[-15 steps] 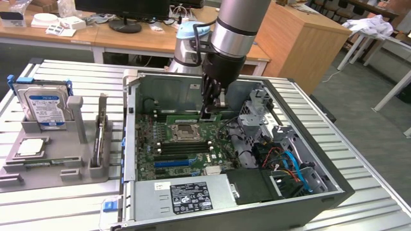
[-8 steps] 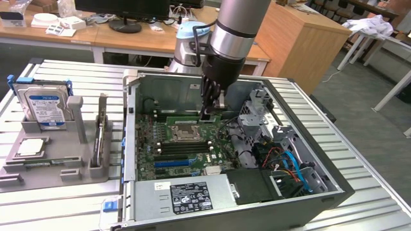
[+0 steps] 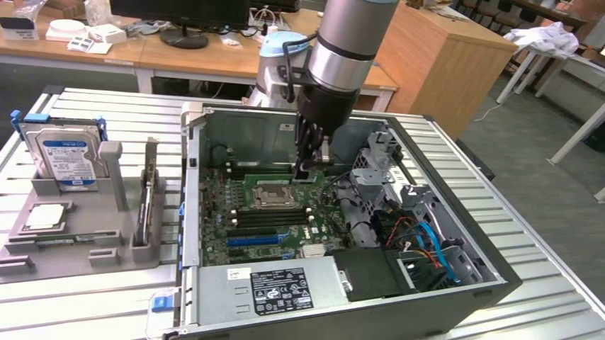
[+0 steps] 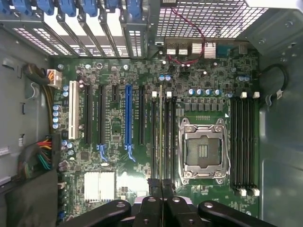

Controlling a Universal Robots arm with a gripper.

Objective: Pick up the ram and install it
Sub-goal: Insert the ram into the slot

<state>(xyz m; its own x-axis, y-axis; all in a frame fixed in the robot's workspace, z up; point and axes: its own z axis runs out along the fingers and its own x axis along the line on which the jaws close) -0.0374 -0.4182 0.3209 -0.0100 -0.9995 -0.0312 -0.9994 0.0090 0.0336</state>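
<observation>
1. Green and thin, the ram [image 4: 161, 132] is held on edge by the gripper above the black memory slots [image 4: 153, 137] just beside the CPU socket [image 4: 202, 151]. On my wrist view it is showing as a narrow pale line running along those slots.
2. In the exterior view I am reading the ram [image 3: 272, 168] as a green strip hanging from the gripper in front of the slot bank behind the CPU socket [image 3: 268, 193]. It is stretching from the claw toward the exterior view's left, and it is not seated yet.
3. The gripper [image 4: 162, 185] is showing both fingers pressed together, closed, with the tips meeting one end of the ram. They are pinching the stick.
4. The arm is reaching down into the open computer case [image 3: 492, 283], and the gripper [image 3: 307, 168] is sitting low over the motherboard [image 3: 236, 234].
5. A second bank of slots [image 4: 244, 142] is lying on the other side of the socket, and a blue expansion slot [image 4: 128, 118] is lying beyond the ram.
6. Outside the case, on the exterior view's left, a hard drive [image 3: 66, 152] is standing upright in a grey fixture [image 3: 76, 234], well apart from the gripper.
</observation>
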